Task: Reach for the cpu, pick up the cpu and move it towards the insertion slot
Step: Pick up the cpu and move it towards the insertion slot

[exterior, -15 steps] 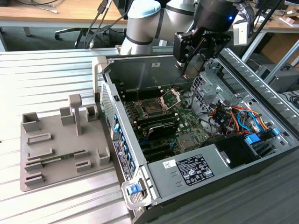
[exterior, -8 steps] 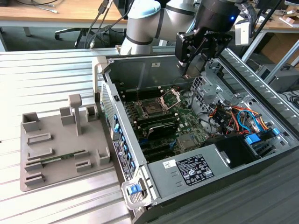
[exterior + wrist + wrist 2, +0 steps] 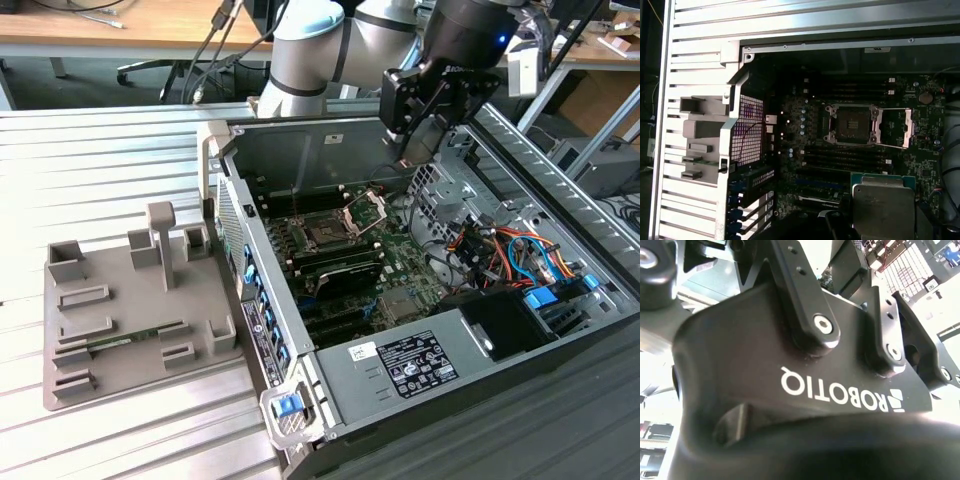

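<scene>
Gripper (image 3: pixel 408 150) up over far side of open PC case (image 3: pixel 400 380), above motherboard (image 3: pixel 370 270). Clamped on cpu (image 3: pixel 883 205), seen close in first wrist view w/ silver face, green rim. Insertion slot (image 3: pixel 325 235) open, frame flipped up, dark socket bare; also in first wrist view (image 3: pixel 852 124). Grey tray (image 3: pixel 130 310) at exterior view's left, memory stick (image 3: pixel 120 342) lying in it.

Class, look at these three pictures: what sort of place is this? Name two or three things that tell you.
Probably a robotics lab or workshop: an open computer case lies on a ribbed metal table beneath a robot arm, beside a grey tray, with desks and cables behind.
</scene>
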